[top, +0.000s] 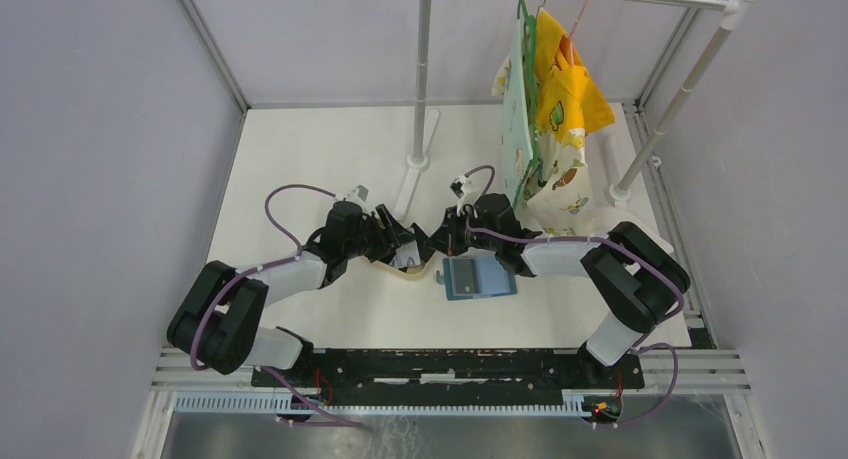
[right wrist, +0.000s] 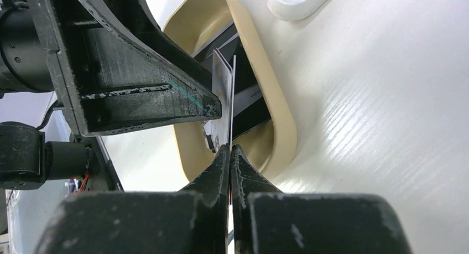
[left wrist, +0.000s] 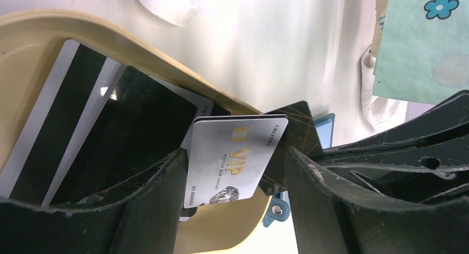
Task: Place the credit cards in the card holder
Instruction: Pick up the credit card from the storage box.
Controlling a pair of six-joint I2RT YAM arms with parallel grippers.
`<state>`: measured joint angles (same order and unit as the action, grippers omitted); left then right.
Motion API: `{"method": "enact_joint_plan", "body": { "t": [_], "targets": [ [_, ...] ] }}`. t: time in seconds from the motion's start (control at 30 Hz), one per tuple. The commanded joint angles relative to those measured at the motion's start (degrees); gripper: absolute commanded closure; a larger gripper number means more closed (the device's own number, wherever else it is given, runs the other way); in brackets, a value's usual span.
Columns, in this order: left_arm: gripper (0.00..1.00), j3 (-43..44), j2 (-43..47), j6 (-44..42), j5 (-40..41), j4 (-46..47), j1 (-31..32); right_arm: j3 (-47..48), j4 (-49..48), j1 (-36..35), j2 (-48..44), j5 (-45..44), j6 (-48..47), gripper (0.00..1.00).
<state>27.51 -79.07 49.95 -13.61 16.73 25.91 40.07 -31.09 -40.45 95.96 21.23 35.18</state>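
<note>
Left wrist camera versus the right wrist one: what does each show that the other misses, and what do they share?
Only the left wrist view shows the printed face of the VIP card, held across its width by the left gripper, plus a corner of the blue card holder. Only the right wrist view shows the right gripper pinched shut on another card's thin edge. Both show the tan tray and dark cards lying in it.
</note>
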Motion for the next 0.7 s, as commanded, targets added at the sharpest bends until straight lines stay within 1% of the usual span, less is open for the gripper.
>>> {"method": "enact_joint_plan", "body": {
  "t": [0.0,0.37,0.67],
  "targets": [
    [0.30,1.38,-0.89,-3.66,0.91,-1.95,0.23,-0.43,1.96,0.23,-4.19,-3.58,-2.73,1.00],
    [0.29,2.44,-0.61,-5.92,0.49,-4.42,0.24,-1.39,1.74,1.22,-8.37,-3.62,-3.02,1.00],
    [0.29,3.35,0.16,-6.99,0.77,-6.60,0.15,-1.84,1.30,1.34,-12.33,-3.35,-5.28,1.00]
  ]
}}
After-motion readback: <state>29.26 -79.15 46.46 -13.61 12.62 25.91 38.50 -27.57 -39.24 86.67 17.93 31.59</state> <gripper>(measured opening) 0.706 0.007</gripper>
